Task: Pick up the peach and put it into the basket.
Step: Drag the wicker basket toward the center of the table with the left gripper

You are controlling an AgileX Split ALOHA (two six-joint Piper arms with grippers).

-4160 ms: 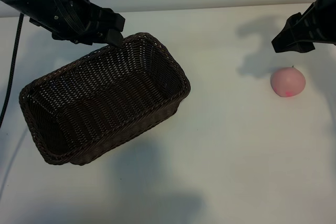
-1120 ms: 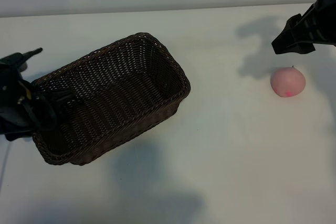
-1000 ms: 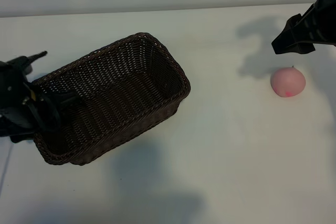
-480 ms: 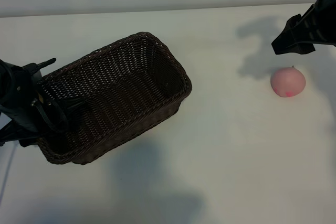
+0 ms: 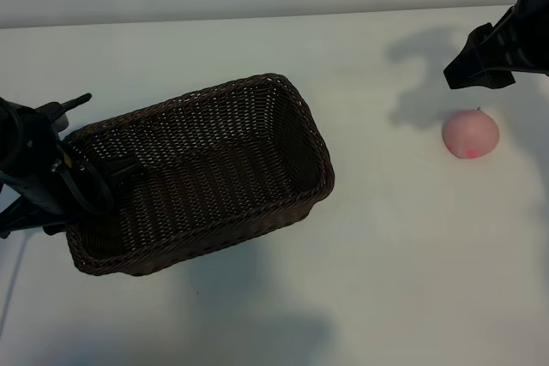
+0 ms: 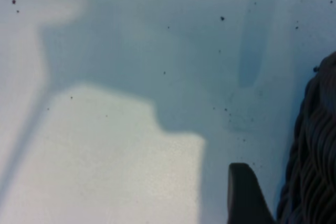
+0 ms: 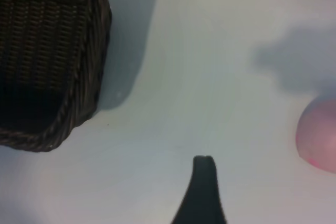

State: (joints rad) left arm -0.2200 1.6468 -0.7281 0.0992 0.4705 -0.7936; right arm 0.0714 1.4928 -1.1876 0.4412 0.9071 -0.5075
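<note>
The basket (image 5: 202, 173) is a long rectangular tub of dark-brown wicker, tightly woven in fine horizontal rows, with rounded corners and a thicker braided rim. It sits open side up on the smooth, matte white counter (image 5: 369, 280), lying at a slant across the exterior view's left half. Its hollow is dark and holds nothing that can be seen.

The left hand (image 5: 75, 188) is at the basket's short end nearest that view's left edge, pointing steeply down. One dark finger reaches inside the rim and the rest of the black hand sits outside it, so the wicker wall stands between the fingers. The left wrist view shows one finger tip (image 6: 245, 195) just beside the woven wall, with bare counter past it. Whether the fingers actually press the wall I cannot tell.

The peach (image 5: 470, 135) rests on the counter at the far right of the exterior view, well apart from the basket. It is small, round and smooth, pale pink with a darker pink spot low on its side and a tiny stem on top.

The right hand (image 5: 482, 59) hangs above the counter near the peach, not touching it, its fingers spread wide and holding nothing. In the right wrist view the peach shows at the picture's edge beyond one dark finger (image 7: 202, 192).
</note>
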